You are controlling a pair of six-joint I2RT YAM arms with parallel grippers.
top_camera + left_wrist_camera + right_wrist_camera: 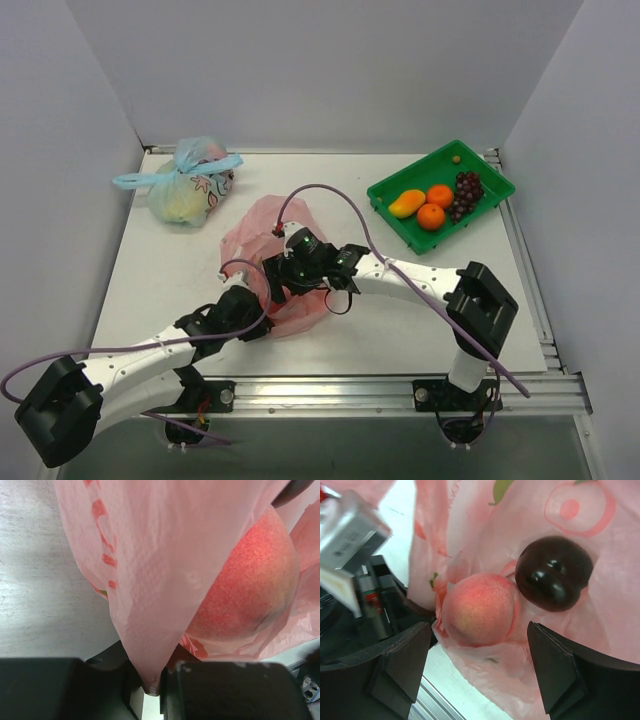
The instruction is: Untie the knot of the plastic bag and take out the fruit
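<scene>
Plastic bag (255, 225) partly over peach (250, 590)

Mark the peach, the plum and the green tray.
peach (479, 607), right wrist view, middle of its pink skin.
plum (554, 572), right wrist view, glossy dark top.
green tray (494, 180), top external view, bare floor near its right corner.

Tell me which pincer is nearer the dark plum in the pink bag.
Right. The right pincer hangs open just over the plum; the left pincer is clamped on the bag film beyond the peach, farther off.
</scene>
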